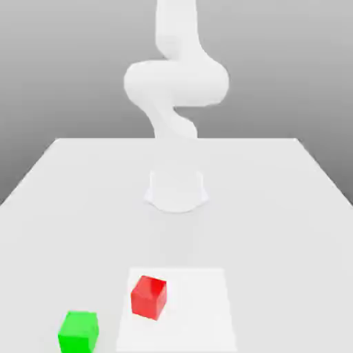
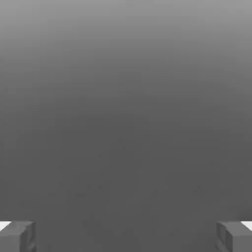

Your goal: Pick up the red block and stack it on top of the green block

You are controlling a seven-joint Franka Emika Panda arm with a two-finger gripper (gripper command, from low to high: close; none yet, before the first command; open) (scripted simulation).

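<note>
On the flat white worktop [image 1: 62, 207], going from the exterior view's left, the small green cube-shaped block [image 1: 78, 331] sits near the front edge, just beside the pale square patch [image 1: 196, 303]. The small red cube-shaped block [image 1: 149, 297] rests on that patch, near the green block but apart from it. Behind the patch rises the white arm [image 1: 176, 89]. The end effector [image 2: 126, 236] has its grey fingers [image 2: 17, 236] spread wide, empty.

Red block [image 1: 149, 297] sits near green block [image 1: 78, 331].
</note>
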